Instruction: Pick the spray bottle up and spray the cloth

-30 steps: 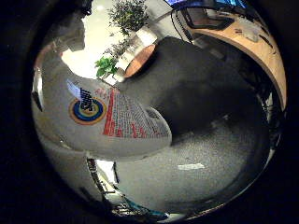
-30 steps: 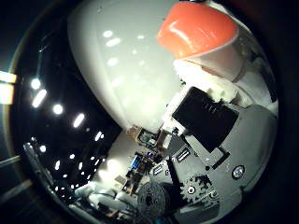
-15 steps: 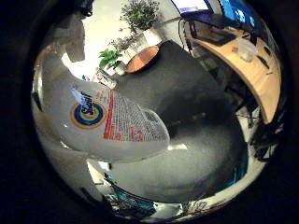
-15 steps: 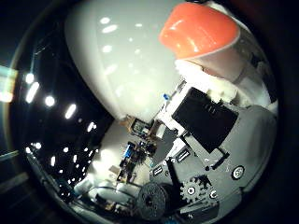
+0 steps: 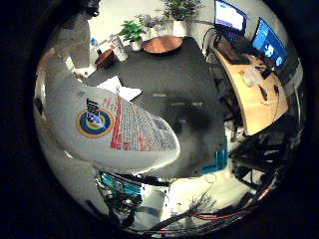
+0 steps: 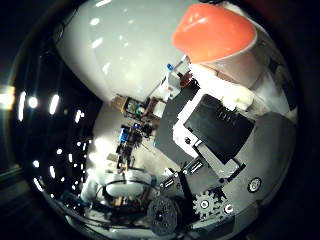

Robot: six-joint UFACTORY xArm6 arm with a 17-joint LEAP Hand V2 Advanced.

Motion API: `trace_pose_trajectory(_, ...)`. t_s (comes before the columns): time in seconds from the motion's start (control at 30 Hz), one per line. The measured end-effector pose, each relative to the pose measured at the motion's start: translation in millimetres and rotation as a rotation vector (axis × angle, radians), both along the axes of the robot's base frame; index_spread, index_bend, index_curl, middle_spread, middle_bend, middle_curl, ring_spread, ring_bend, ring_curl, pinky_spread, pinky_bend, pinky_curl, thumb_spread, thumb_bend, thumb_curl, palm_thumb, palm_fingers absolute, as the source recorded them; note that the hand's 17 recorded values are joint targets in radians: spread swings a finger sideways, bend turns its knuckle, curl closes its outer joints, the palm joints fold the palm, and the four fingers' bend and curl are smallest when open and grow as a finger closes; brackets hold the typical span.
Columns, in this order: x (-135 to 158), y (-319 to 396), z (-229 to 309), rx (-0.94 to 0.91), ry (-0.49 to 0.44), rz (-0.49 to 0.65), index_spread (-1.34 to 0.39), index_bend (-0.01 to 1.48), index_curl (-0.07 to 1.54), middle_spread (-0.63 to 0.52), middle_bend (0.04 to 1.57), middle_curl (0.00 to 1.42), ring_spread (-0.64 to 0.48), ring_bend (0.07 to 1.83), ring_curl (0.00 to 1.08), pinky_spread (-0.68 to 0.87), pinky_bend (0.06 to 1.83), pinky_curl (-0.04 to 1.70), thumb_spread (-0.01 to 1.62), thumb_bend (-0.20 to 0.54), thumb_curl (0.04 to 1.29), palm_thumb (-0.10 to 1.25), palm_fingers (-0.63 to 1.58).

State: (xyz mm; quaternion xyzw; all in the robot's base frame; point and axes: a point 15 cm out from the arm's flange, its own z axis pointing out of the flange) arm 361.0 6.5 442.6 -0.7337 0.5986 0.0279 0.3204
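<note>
The spray bottle's white body with its printed label (image 5: 115, 124) fills much of the right little finger side palm view, close to the palm and above the dark tabletop. In the right thumb side palm view the bottle's orange-red spray head (image 6: 215, 32) sits on its white neck, and the white body (image 6: 130, 50) runs behind it. My right hand (image 6: 215, 135) shows as black and white parts and gears pressed against the bottle under the spray head, fingers curled round it.
Below lie a dark tabletop (image 5: 184, 85), a curved wooden desk (image 5: 254, 95) with monitors (image 5: 231, 17), a round wooden dish (image 5: 159, 44) and potted plants (image 5: 132, 30). The white cloth (image 5: 110, 88) lies on the tabletop. Ceiling lights (image 6: 35, 102) show in the thumb side view.
Both views have swung, so the hand has turned and moved with the bottle; more floor and desk now show. The bottle keeps its place against the palm.
</note>
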Motion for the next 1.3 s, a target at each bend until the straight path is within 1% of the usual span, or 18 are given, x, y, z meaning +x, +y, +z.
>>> trace_pose_trajectory(0.13,-8,32,30,-0.054,0.014,0.059,-0.26,1.16,0.63,-0.18,1.31,0.69,-0.21,1.43,0.56,-0.28,1.30,0.64,0.97,-0.009,1.02,1.02,1.23)
trace_pose_trajectory(0.23,-10,53,51,-0.076,0.013,0.081,-0.26,1.16,0.63,-0.18,1.32,0.69,-0.21,1.43,0.56,-0.28,1.30,0.64,0.96,-0.009,1.03,1.01,1.24)
trace_pose_trajectory(0.37,-6,84,76,-0.088,0.030,0.126,-0.26,1.16,0.63,-0.18,1.32,0.69,-0.21,1.43,0.56,-0.28,1.29,0.64,0.95,-0.009,1.04,1.01,1.23)
trace_pose_trajectory(0.47,6,104,78,-0.105,0.085,0.161,-0.26,1.16,0.63,-0.18,1.32,0.69,-0.21,1.43,0.56,-0.29,1.29,0.65,0.95,-0.009,1.05,1.01,1.23)
trace_pose_trajectory(0.6,27,132,55,-0.127,0.188,0.191,-0.26,1.16,0.63,-0.18,1.32,0.69,-0.21,1.43,0.55,-0.29,1.29,0.65,0.95,-0.009,1.05,1.01,1.23)
trace_pose_trajectory(0.77,47,157,11,-0.138,0.304,0.204,-0.26,1.16,0.63,-0.18,1.32,0.69,-0.21,1.43,0.55,-0.29,1.29,0.65,0.95,-0.009,1.06,1.00,1.24)
trace_pose_trajectory(0.97,78,172,-52,-0.228,0.385,0.177,-0.26,1.16,0.63,-0.18,1.32,0.69,-0.21,1.43,0.55,-0.29,1.29,0.65,0.95,-0.009,1.07,1.00,1.23)
trace_pose_trajectory(1.13,89,180,-80,-0.247,0.424,0.172,-0.26,1.16,0.63,-0.18,1.32,0.69,-0.21,1.43,0.55,-0.29,1.29,0.66,0.95,-0.008,1.07,1.01,1.23)
trace_pose_trajectory(1.23,88,179,-74,-0.245,0.413,0.168,-0.26,1.16,0.63,-0.18,1.32,0.69,-0.21,1.43,0.55,-0.29,1.29,0.66,0.94,-0.009,1.07,1.01,1.23)
trace_pose_trajectory(1.3,89,179,-60,-0.242,0.385,0.167,-0.26,1.16,0.63,-0.18,1.32,0.69,-0.21,1.43,0.55,-0.29,1.29,0.66,0.94,-0.009,1.07,1.01,1.23)
